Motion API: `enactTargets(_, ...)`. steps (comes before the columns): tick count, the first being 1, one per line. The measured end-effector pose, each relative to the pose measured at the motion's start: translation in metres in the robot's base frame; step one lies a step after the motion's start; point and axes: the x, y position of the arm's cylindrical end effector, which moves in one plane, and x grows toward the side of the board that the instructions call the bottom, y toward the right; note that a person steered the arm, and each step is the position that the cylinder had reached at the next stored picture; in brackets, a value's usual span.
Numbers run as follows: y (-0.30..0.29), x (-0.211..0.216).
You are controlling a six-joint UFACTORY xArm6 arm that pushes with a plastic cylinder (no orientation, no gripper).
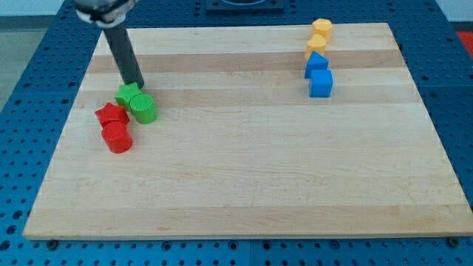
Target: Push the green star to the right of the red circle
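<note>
The green star [128,94] lies at the view's left, touching a green circle [143,108] on its lower right. The red circle [117,137] lies below them, with a red star [111,114] just above it. My tip [137,84] stands at the green star's upper right edge, touching or nearly touching it. The green star is above and slightly right of the red circle.
Two yellow blocks [319,35] and two blue blocks [318,75] stand in a column at the view's upper right. The wooden board [251,162] lies on a blue perforated table.
</note>
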Motion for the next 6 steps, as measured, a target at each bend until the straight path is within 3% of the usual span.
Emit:
enactTargets(1,-0.009,0.014)
enactTargets(4,0.044,0.124)
enactTargets(5,0.09,0.118)
enactTargets(6,0.089,0.095)
